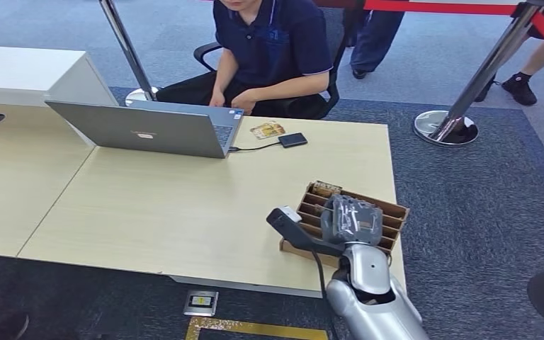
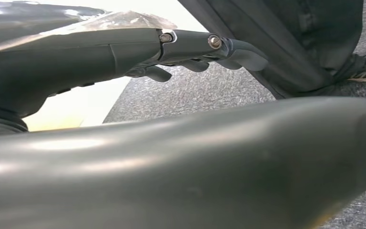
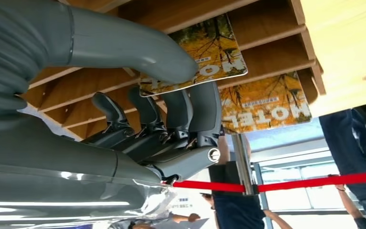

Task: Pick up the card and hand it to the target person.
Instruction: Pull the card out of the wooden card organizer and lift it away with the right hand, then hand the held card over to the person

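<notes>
A wooden slotted card rack stands near the table's front right corner. My right hand is down over it. In the right wrist view, my right hand pinches a card with an autumn picture and the word HOTEL between thumb and fingers, the card still standing among the rack's slats. A second, similar card stands one slot further on. A person in a dark polo shirt sits at the far side of the table. My left hand hangs beside the table edge, holding nothing, fingers loosely extended.
An open grey laptop stands at the far left of the table, cabled to a small black device. Another card lies beside that device. A stanchion base with red belt stands on the carpet to the right.
</notes>
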You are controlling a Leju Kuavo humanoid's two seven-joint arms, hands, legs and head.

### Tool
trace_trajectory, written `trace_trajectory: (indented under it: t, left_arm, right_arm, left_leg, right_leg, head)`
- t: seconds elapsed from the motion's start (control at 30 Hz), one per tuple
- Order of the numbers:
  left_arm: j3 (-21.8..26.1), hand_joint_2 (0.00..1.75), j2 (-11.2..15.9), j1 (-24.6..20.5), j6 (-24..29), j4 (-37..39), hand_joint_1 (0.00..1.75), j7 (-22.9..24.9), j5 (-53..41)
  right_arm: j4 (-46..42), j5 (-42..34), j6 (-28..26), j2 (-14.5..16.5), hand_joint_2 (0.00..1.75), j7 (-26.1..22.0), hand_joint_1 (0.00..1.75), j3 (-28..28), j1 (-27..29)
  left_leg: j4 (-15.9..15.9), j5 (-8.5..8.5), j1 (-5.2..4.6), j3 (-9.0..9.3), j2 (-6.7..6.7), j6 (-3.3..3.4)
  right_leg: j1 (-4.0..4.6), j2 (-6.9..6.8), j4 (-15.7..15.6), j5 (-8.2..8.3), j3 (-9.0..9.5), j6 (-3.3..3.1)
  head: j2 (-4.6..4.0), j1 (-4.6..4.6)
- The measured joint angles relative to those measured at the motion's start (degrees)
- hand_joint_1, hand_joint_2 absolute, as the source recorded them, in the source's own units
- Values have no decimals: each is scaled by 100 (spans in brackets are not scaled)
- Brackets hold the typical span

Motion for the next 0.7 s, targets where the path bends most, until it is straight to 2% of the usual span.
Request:
trace_trajectory:
  t: [0.37, 0.7]
  left_arm:
    - [0, 0, 2, 0, 5, 0, 0, -38, 20]
    - [1, 0, 2, -1, 15, 0, 0, -85, 51]
  right_arm:
    - [-970, -552, 322, -160, 175, -555, 143, 1, -128]
    - [-1680, -1139, 577, -339, 175, -834, 138, 191, -367]
  left_leg:
    - [0, 0, 0, -1, 0, 0]
    - [0, 1, 0, -1, 0, 0]
  right_leg:
    - [0, 0, 0, 0, -1, 0]
    - [0, 0, 1, 1, -1, -1]
  head:
    - [0, 0]
    - [0, 0]
